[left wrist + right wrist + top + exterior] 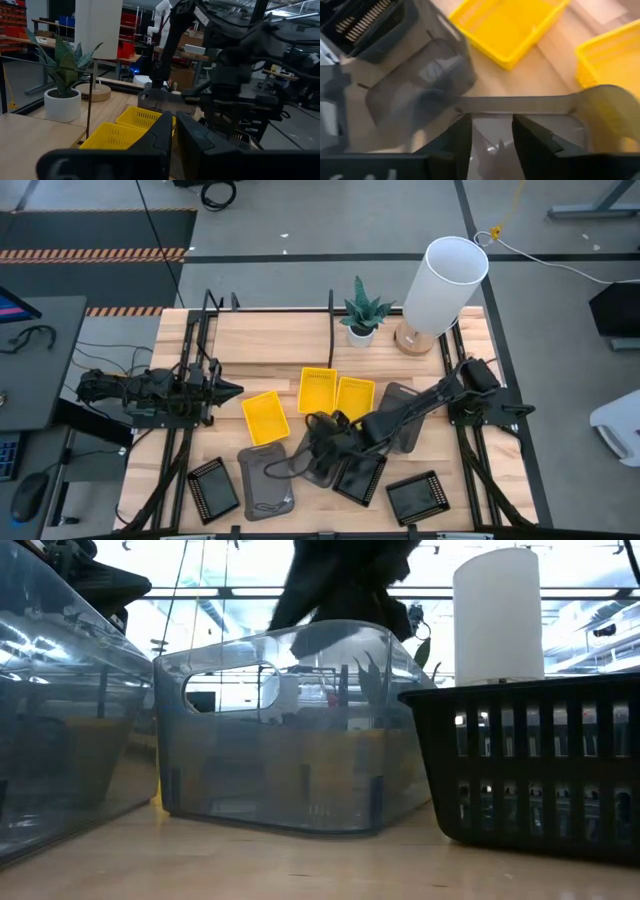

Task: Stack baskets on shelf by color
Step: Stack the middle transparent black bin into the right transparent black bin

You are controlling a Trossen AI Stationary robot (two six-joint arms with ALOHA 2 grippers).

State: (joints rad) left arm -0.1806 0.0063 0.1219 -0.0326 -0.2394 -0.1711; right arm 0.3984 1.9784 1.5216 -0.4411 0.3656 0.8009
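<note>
Three yellow baskets (pixel 265 418) (pixel 317 390) (pixel 354 398) lie mid-table. Three black ones (pixel 213 488) (pixel 360 475) (pixel 418 495) and a grey one (pixel 265 482) rest along the near edge. My right gripper (pixel 322 432) (pixel 492 132) is open, reaching from the right over a second grey basket (pixel 312 465) whose rim (pixel 520 105) lies just ahead of its fingers. A third grey basket (pixel 402 412) sits under that arm. My left gripper (pixel 232 390) (pixel 175 135) waits at the table's left, shut and holding nothing. The pale shelf plank (pixel 280 335) runs along the far side. My right gripper comes at the grey basket from above, slanting from the table's right, its open fingers (pixel 462 135) standing just behind the rim (pixel 520 105). I cannot tell whether they touch it. The basket sits flat on the table.
A potted plant (pixel 360 315) and a white-shaded lamp (pixel 445 285) stand at the far edge. Black metal uprights (pixel 330 330) rise by the shelf. In the low view a grey basket (pixel 270 730) and a black basket (pixel 540 760) fill the foreground.
</note>
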